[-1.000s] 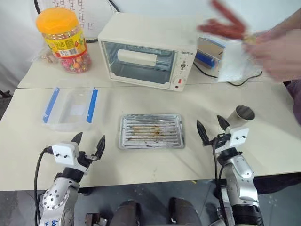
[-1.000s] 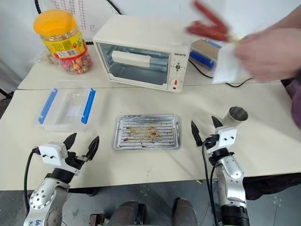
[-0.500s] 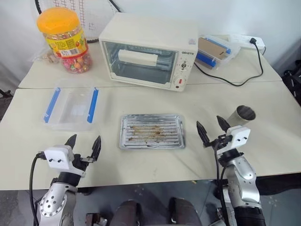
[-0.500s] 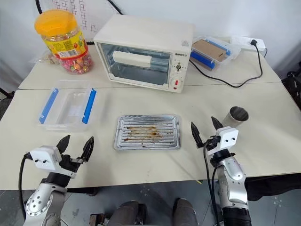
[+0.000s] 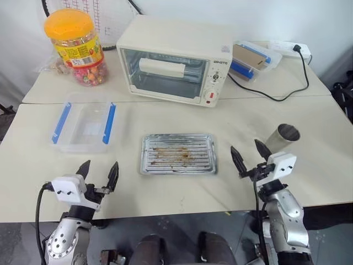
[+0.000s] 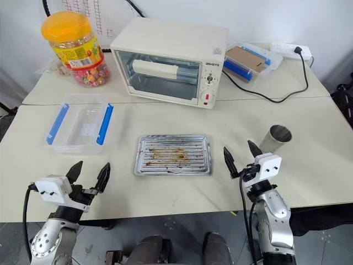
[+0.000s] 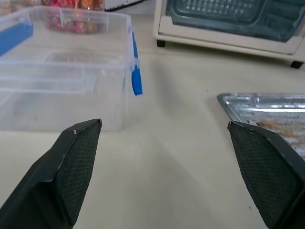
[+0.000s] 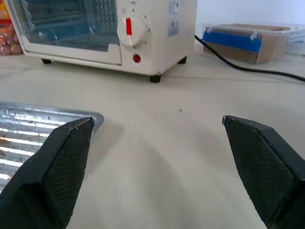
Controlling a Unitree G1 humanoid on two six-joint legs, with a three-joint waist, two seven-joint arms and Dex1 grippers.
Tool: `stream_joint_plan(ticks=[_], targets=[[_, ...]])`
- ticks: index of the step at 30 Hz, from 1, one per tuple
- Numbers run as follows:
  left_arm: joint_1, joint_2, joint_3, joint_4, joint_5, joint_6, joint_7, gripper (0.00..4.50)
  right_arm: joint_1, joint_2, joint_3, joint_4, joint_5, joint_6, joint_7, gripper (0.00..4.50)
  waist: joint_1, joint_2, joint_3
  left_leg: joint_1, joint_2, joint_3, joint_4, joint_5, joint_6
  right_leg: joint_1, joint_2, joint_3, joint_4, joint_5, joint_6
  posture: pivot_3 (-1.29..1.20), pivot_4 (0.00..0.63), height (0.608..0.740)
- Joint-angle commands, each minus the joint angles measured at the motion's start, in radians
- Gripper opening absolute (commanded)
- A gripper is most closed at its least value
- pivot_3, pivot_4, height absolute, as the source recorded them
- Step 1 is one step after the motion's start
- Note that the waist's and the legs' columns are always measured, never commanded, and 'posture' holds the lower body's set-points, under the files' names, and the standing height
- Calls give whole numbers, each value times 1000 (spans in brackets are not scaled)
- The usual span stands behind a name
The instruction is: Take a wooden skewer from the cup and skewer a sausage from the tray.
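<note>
The tray (image 5: 177, 136), a shallow silver pan with a ribbed, grease-stained bottom, lies in the middle of the table with nothing on it. The grey metal cup (image 5: 285, 135) stands at the right, just beyond my right gripper (image 5: 246, 148). That gripper is open and empty between tray and cup; in its wrist view (image 8: 157, 119) the tray's corner (image 8: 57, 119) lies by one finger. My left gripper (image 5: 99, 167) hovers open and empty near the table's front left, and its wrist view (image 7: 164, 124) faces the gap between box and tray. The skewer and the sausage are out of view.
A clear plastic box with blue clips (image 5: 83, 126) sits left of the tray. Behind stand a white toaster oven (image 5: 174, 58), an orange-lidded candy jar (image 5: 74, 44) and a second clip box (image 5: 251, 55). A black power cord (image 5: 276, 95) runs across the back right.
A person's hand holding red sausages at the back right has left the view. Both grippers have drawn slightly back toward the front edge, still open.
</note>
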Motion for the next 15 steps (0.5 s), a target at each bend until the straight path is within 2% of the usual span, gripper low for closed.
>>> stream_joint_plan(ticks=[1,15], targets=[[3,3,-9,-1,-1,-26,-11,4489,7,-12,-5,-46,-8,-15,-1,4500,0,0,0,0,0,0,0,0,0,0,0,0,0,0,0,0,150,740],[-15,-15,-35,37,30,-55,10,4489,19,4,12,-38,-33,-37,-8,4500,0,0,0,0,0,0,0,0,0,0,0,0,0,0,0,0,150,740]])
